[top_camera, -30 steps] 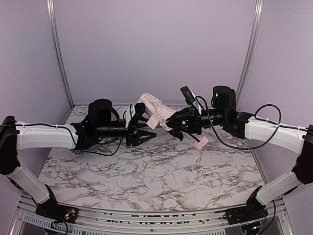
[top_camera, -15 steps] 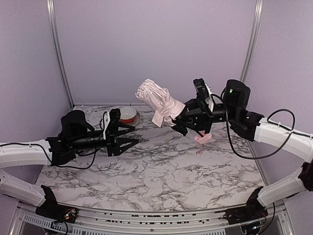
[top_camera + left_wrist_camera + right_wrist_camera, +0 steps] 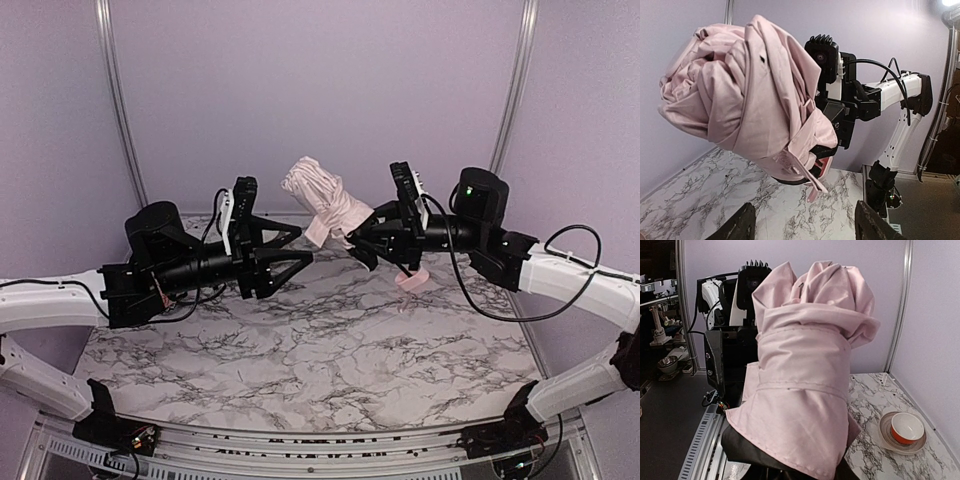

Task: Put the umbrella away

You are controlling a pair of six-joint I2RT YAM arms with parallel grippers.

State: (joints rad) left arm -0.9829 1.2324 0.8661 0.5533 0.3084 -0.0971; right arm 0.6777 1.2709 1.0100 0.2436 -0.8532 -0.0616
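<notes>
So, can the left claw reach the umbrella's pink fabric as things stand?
Probably yes. The left claw is open and points at the umbrella, which the right claw holds up in the air; nothing stands between them.

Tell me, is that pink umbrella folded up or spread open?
Folded: the umbrella fabric is bunched in loose pink folds, held aloft by the right gripper.

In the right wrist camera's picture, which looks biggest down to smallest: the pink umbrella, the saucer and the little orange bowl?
1. The umbrella: it fills most of the picture, though it sits right at the camera, which exaggerates its size.
2. The saucer.
3. The bowl, standing on the saucer inside its rim.
</notes>
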